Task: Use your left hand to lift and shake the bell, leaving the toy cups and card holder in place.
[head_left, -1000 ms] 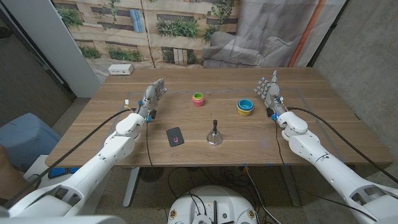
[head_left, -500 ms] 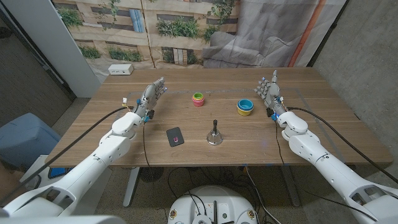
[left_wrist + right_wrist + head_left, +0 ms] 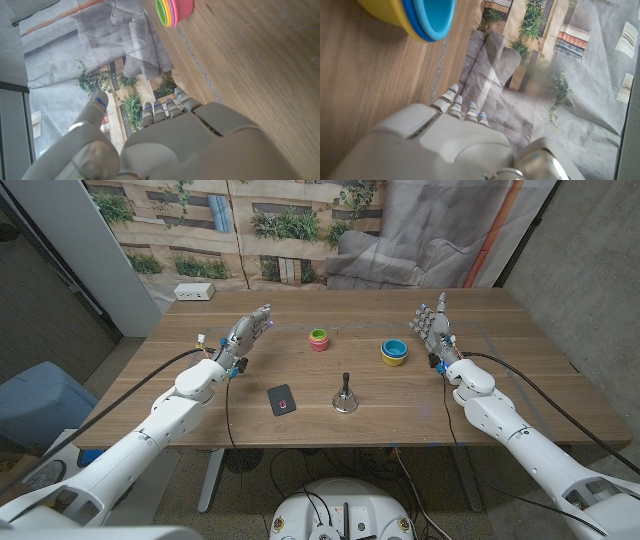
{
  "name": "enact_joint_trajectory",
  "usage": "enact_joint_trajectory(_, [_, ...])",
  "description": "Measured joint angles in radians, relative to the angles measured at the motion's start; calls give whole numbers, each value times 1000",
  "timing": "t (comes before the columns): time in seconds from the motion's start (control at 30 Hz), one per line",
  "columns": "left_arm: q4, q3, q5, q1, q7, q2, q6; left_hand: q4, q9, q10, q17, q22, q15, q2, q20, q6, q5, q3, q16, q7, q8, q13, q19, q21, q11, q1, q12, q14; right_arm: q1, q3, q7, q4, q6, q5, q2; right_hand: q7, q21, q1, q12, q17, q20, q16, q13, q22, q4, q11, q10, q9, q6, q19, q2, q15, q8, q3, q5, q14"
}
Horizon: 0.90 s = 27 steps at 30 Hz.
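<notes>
The bell (image 3: 346, 395) stood untouched, just right of the card holder (image 3: 282, 399); left robot hand (image 3: 246, 339) apparently empty, fingers apart

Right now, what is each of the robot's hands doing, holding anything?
Left hand: open, fingers apart, holding nothing.
Right hand: open, fingers apart, holding nothing.

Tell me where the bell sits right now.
In the head view the bell stands upright near the table's front edge, about midway across, just right of the black card holder.
</notes>
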Motion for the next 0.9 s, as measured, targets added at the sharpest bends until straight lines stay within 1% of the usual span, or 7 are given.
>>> enact_joint_trajectory(0.13, [-27,3,6,11,-7,18,1,-8,0,3,2,0,0,-13,4,4,0,-1,0,-10,0,0,4,-1,-4,13,0,0,0,0,0,0,0,0,0,0,0,0,0,0,0,0,0,0,0,0,0,0,0,0,0,0,0,0,0,0])
enact_joint_trajectory(0.3, [-60,6,6,25,-7,42,1,-11,0,14,5,0,0,-31,13,18,-4,-4,0,-29,7,0,5,-1,-25,31,0,0,0,0,0,0,0,0,0,0,0,0,0,0,0,0,0,0,0,0,0,0,0,0,0,0,0,0,0,0])
enact_joint_trajectory(0.4, [-75,8,25,31,-48,55,-5,-11,0,18,5,0,0,-38,13,23,-4,-4,0,-34,8,0,5,-1,-28,38,0,0,-1,0,0,0,0,0,0,0,0,0,0,0,0,0,0,0,0,0,0,0,0,0,0,0,0,0,0,0])
enact_joint_trajectory(0.57, [-90,13,33,35,-88,74,-24,-11,0,23,5,0,0,-43,18,23,-4,-4,0,-34,8,5,0,-1,-34,43,0,0,-1,0,0,0,0,0,0,0,0,0,0,0,0,0,0,0,0,0,0,0,0,0,0,0,0,0,0,0])
enact_joint_trajectory(0.8, [-107,18,33,38,-88,99,-24,-12,0,30,5,0,0,-65,17,23,-3,-2,4,-34,8,5,1,-1,-41,76,0,11,-1,0,0,0,0,0,0,0,-1,0,0,0,0,0,0,0,0,0,0,0,0,0,0,0,0,0,0,0])
enact_joint_trajectory(0.83, [-114,20,40,41,-140,107,-42,-14,0,30,5,0,0,-68,14,23,-3,0,4,-34,8,5,4,-1,-41,81,-2,11,-1,0,0,0,0,0,0,0,-1,0,0,0,0,0,0,0,0,0,0,0,0,0,0,0,0,0,0,0])
enact_joint_trajectory(0.9, [-120,21,40,44,-150,114,-45,-14,0,26,5,0,0,-68,14,23,-3,0,4,-34,8,5,4,-1,-45,89,-5,11,0,0,0,0,0,0,0,0,-1,0,0,0,0,0,0,0,0,0,0,0,0,0,0,0,0,0,0,0])
